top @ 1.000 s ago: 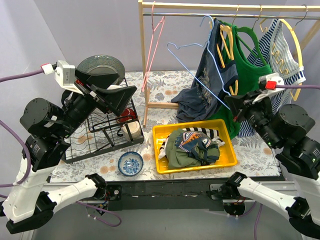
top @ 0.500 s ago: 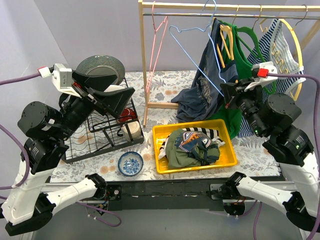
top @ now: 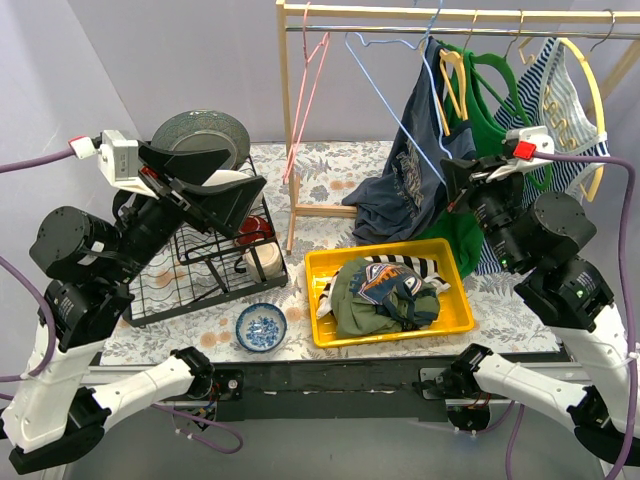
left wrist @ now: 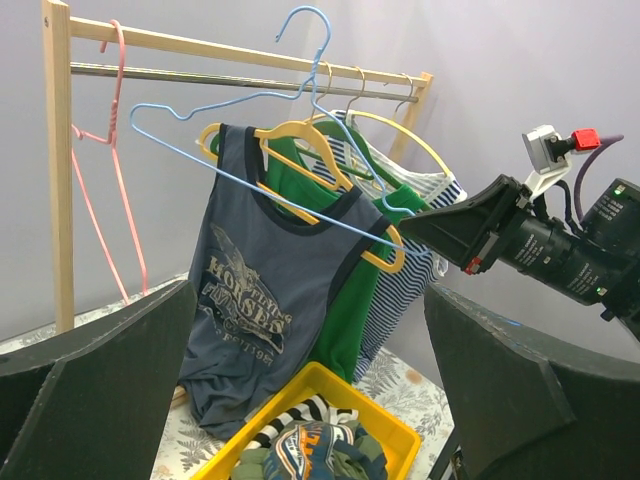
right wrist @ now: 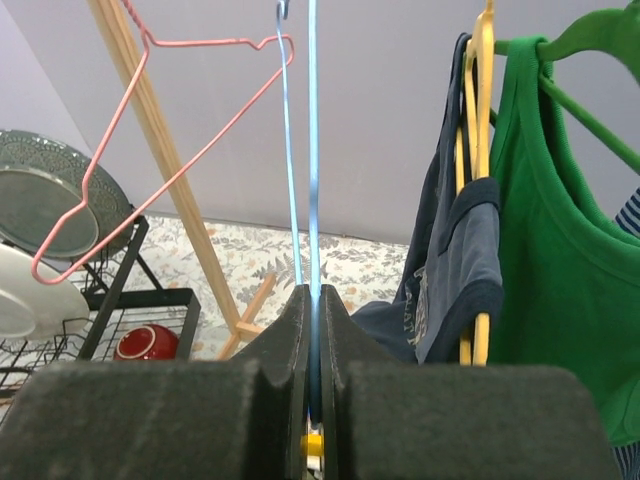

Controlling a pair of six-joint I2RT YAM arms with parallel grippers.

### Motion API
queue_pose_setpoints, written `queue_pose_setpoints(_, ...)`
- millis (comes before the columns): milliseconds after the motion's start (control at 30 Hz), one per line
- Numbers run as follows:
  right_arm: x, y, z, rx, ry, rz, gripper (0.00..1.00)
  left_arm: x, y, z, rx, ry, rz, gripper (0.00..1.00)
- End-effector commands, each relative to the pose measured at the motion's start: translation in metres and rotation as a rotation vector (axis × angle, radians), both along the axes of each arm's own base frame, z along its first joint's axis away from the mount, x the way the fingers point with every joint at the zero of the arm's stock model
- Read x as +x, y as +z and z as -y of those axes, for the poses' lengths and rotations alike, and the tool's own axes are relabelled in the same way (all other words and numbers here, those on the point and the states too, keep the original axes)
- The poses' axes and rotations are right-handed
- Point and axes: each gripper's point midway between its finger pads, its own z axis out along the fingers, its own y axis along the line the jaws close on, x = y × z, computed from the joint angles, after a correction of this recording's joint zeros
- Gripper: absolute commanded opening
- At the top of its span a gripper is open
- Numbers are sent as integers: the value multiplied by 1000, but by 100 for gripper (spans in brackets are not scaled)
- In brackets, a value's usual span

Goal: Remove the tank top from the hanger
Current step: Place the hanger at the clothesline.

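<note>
A navy tank top (top: pixel 415 165) (left wrist: pixel 255 300) (right wrist: pixel 455 260) hangs from a yellow hanger (top: pixel 452 75) (right wrist: pixel 483 120) on the wooden rail (top: pixel 400 12). My right gripper (top: pixel 455 195) (right wrist: pixel 313 295) is shut on the bottom wire of a bare blue wire hanger (top: pixel 395 113) (left wrist: pixel 170 131) (right wrist: pixel 312 150), just in front of the tank top. That hanger is held high, its hook up at rail level. My left gripper (top: pixel 255 165) (left wrist: pixel 310 290) stands wide open above the dish rack, holding nothing and facing the clothes.
A green tank top (top: pixel 490 110) and a striped one (top: pixel 560 100) hang right of the navy one. A pink hanger (top: pixel 310 90) hangs at the rail's left. A yellow bin (top: pixel 380 248) of clothes sits below. Dish rack (top: pixel 200 290) and blue bowl (top: pixel 261 327) lie left.
My right gripper has raised the blue hanger, so its hook has risen to the rail. The left arm drifted slightly left, still open.
</note>
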Motion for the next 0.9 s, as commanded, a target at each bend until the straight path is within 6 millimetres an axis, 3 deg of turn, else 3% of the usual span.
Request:
queue_pose_setpoints(0,6,20,5,45,-47,63,1,-2,4,-3,1,7,24,98)
queue_pose_setpoints(400,27,-10,-17,10,-43,-35,1,0,-3,-3,9,12,21,98)
queue_pose_setpoints(867,33,-17,-57,31,57,-82,1,1,-9,-7,14,35,21,98)
